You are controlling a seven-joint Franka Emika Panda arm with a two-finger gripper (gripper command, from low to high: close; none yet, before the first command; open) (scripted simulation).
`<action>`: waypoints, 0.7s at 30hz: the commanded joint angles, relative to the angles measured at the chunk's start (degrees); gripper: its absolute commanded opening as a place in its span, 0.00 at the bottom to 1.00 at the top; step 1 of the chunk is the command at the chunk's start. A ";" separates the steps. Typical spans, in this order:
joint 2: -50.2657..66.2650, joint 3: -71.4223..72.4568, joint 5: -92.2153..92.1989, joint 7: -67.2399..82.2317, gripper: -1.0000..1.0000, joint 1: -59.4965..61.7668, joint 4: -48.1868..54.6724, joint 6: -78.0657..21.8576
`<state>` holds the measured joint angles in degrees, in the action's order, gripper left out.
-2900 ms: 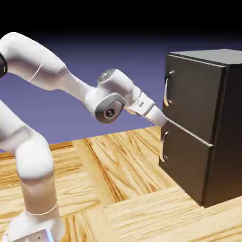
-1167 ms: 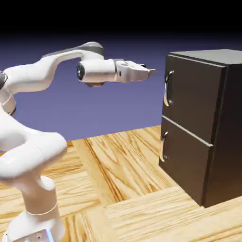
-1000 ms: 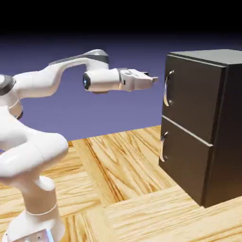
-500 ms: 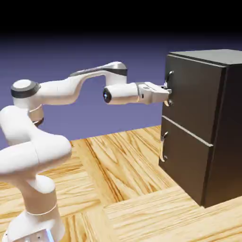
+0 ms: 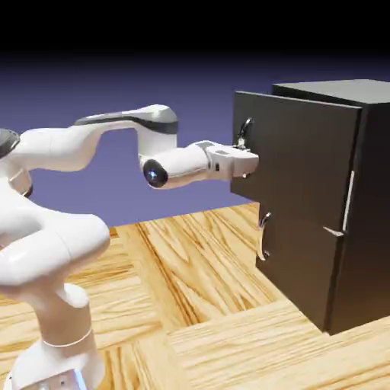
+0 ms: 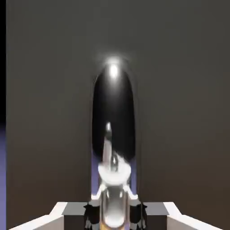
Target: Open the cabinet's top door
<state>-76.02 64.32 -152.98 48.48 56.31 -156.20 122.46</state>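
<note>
White Panda arm, gripper (image 5: 245, 164) closed on the top door's curved silver handle (image 5: 245, 131); hand view has the bar between the two fingertips (image 6: 93, 211). Top door (image 5: 301, 152) partly open, swung out from the dark grey-black cabinet (image 5: 373, 198), its handle-side edge away from the body, far edge at the cabinet's near front corner on the exterior view's right. Lower door (image 5: 297, 266) shut, just below, own curved silver handle (image 5: 263, 236) near its left edge, gripper apart from it. Cabinet upright on wood-patterned surface (image 5: 183, 305). Blue-violet backdrop behind.
</note>
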 commanded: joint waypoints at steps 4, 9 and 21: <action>0.62 -5.00 4.37 1.68 0.00 -1.05 -5.39 -9.91; 1.94 -11.46 11.05 4.01 0.00 0.37 -10.05 -22.37; 12.86 -25.55 33.53 14.47 0.00 14.14 -11.28 -52.28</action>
<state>-63.16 38.76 -119.42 62.95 70.45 -167.47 70.13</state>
